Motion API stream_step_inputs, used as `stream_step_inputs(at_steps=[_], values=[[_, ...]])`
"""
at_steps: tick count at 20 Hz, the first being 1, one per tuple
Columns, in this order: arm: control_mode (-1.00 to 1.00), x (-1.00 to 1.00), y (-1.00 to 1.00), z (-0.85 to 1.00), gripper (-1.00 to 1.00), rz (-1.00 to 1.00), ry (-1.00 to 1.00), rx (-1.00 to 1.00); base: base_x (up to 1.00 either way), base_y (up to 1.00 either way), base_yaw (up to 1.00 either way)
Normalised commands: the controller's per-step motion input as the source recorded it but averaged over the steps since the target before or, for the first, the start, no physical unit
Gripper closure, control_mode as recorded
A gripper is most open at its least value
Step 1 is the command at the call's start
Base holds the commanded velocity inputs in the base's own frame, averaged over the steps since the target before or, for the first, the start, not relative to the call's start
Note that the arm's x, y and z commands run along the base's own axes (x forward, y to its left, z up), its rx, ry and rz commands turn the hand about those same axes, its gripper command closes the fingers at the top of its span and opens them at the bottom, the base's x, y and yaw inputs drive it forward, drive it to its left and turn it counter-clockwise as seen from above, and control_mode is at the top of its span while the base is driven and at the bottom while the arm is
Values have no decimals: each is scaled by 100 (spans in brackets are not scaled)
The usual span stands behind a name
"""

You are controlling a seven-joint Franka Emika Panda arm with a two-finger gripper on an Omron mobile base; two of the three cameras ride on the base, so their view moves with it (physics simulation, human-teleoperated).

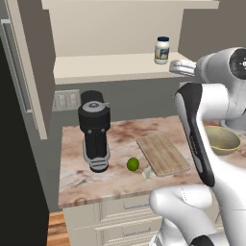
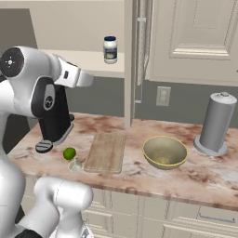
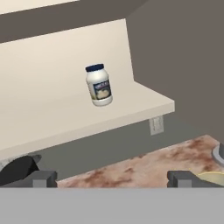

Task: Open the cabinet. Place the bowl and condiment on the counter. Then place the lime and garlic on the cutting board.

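Cabinet (image 2: 195,42) doors are seen swung open, one door edge-on at the upper middle of the right base view, with the cream shelf exposed behind it. On that shelf the condiment (image 1: 162,50), a small white jar with a dark blue lid, is seen upright at the upper middle of the left base view and left of centre in the hand view. The claw (image 3: 112,179) is seen at the bottom of the hand view with its two dark tips spread wide and nothing held between them; the jar is well apart from it. On the pinkish marble tabletop (image 2: 204,172) the olive-yellow bowl (image 2: 165,152) is seen resting right of centre in the right base view, near a grey paper-towel holder (image 2: 215,123) at the right. The wooden cutting board (image 2: 106,151) lies bare at the centre. The lime (image 1: 133,164) is placed just off the board's near corner, and the pale garlic (image 1: 147,174) lies just beside it by the tabletop's front edge. A black coffee machine (image 1: 94,129) stands at the left of the left base view.
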Motion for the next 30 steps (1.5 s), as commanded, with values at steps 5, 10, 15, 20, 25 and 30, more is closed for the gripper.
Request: stream_step_inputs(at_steps=[5, 10, 15, 20, 25, 30], values=[[-100, 26, 4, 7, -100, 2, 0, -1, 0, 0, 0], [-100, 32, 0, 12, -100, 1, 0, 0, 0, 0, 0], [-100, 33, 0, 10, -100, 0, 2, -1, 0, 0, 0], [-100, 32, 1, 1, -100, 0, 4, -5, 0, 0, 0], [-100, 40, 5, 0, -100, 0, 5, -8, 0, 0, 0], [-100, 25, 2, 1, -100, 1, 0, -4, 0, 0, 0]])
